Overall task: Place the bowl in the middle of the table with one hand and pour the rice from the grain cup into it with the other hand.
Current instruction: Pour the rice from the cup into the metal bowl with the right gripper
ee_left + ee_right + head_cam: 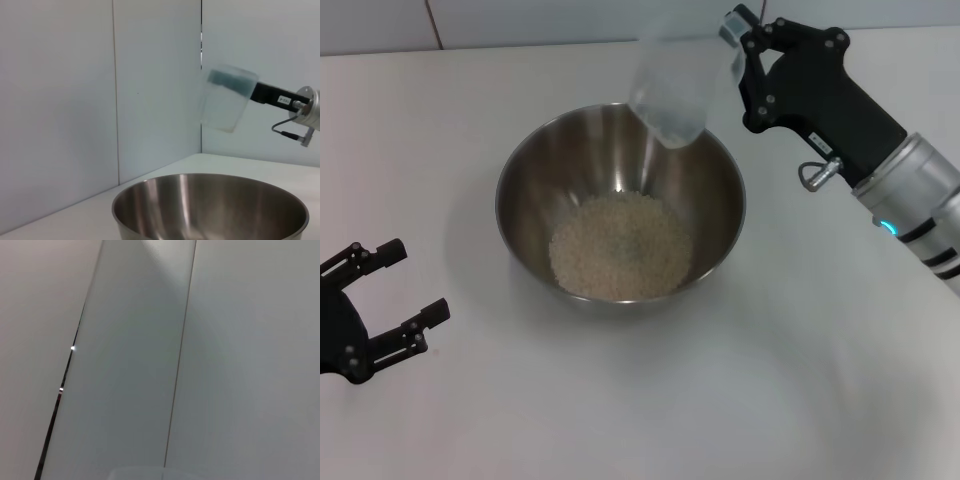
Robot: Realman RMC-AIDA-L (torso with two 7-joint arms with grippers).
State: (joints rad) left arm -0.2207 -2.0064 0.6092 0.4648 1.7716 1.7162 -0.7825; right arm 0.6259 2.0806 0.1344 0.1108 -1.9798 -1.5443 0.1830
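The bowl (620, 215) sat mid-desk (800, 400) with the rice (620, 247) heaped inside. Above its far rim, the right gripper (738, 60) clamped its fingers on the tilted, seemingly empty grain cup (672, 88), mouth toward the bowl. The left gripper (398, 300) rested beside the bowl, fingers spread and empty.

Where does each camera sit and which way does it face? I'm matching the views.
Head: above, looking down at the bowl of rice on the table; shows the open left gripper and the right gripper holding the cup.
Left wrist: low beside the bowl, facing the walls and cup.
Right wrist: faces wall panels; none of its own fingers visible.
Head and left wrist share bowl and cup.
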